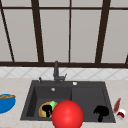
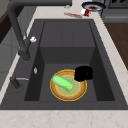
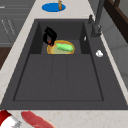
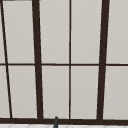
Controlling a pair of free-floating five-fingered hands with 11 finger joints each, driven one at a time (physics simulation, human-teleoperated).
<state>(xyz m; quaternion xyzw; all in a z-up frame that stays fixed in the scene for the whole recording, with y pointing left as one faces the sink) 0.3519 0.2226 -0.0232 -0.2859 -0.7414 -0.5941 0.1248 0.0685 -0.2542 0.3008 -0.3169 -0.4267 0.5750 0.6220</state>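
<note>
A yellow-rimmed plate (image 2: 75,96) lies on the bottom of the deep left basin, with a green vegetable (image 2: 62,83) resting across it. My left hand (image 1: 47,109) is down in that basin at the plate's front rim, its fingers curled at the rim. The same hand (image 2: 83,73) also appears in the left side view, and the hand (image 3: 49,36), plate (image 3: 51,50) and vegetable (image 3: 64,46) appear from the right. My right hand (image 1: 101,112) hovers in front of the shallow right half of the sink, fingers relaxed and holding nothing. A large red ball (image 1: 67,115) fills the foreground in the front view.
The dark sink (image 1: 87,97) has a faucet (image 1: 56,72) at the back. A blue bowl (image 1: 6,102) holding something brown sits on the counter to the left. To the right lie a red strip (image 1: 117,105) and a small red and white container (image 1: 121,114). A window rises behind.
</note>
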